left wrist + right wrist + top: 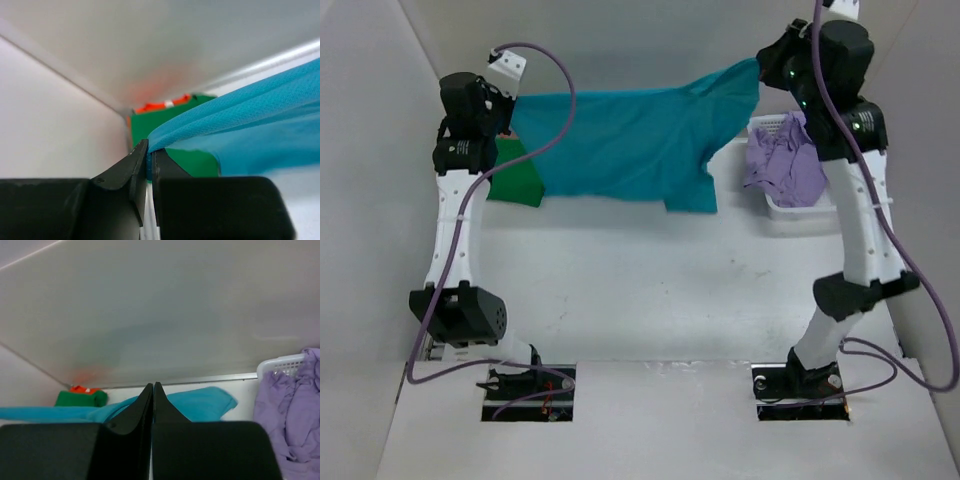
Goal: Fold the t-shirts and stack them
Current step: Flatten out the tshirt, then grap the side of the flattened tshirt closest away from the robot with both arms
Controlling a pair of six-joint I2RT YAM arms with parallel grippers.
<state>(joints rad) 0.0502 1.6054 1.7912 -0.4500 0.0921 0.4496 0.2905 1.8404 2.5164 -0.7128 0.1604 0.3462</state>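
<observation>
Presently the teal t-shirt (620,145) is held stretched between the two arms above the far part of the table (640,300). One end is clamped in the closed left gripper (149,150), where cloth is plainly pinched between the jaws. The other end is drawn up to the right gripper (153,386), whose jaws are pressed together. How much cloth is caught on that side cannot be judged well from the right wrist view, since the fabric is seen mostly below the tips. A shallow bite is therefore suspected, and that corner could be lost if the shirt is pulled tauter or swung. A dropped corner would let the shirt fall crumpled, perhaps over the folded green t-shirt (515,182) and the orange t-shirt (160,106) glimpsed just behind it in the far left corner. The hanging sleeve could also be dragged against the white lattice basket (788,212), in which the lavender t-shirt (785,160) is heaped. The tabletop is plain, white and smooth, so little friction can be counted on when cloth is laid down. The space is closed in by white walls (650,35) at the back and sides.
</observation>
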